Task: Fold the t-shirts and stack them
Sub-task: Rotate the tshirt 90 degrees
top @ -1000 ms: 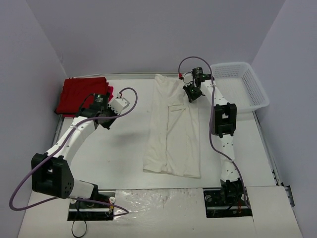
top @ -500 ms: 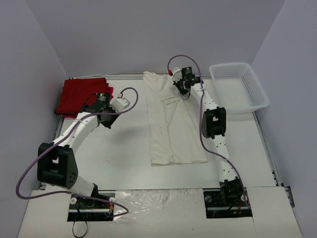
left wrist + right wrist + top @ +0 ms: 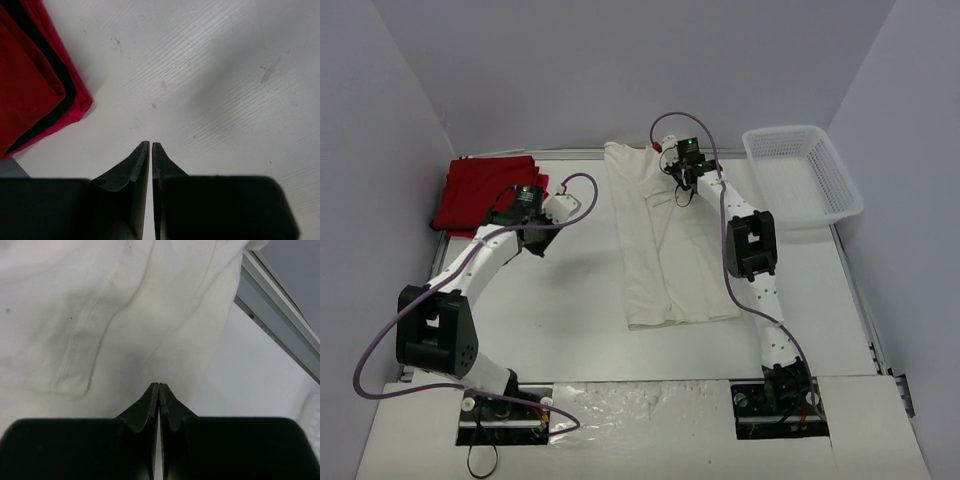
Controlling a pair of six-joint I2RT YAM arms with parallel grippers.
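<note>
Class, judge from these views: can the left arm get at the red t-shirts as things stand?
Probably yes: the left gripper, shut, is right beside the red t-shirts, with only bare table between them.

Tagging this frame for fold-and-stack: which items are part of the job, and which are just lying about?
Job:
- white shirt
- red shirts

Lying about:
- basket
</note>
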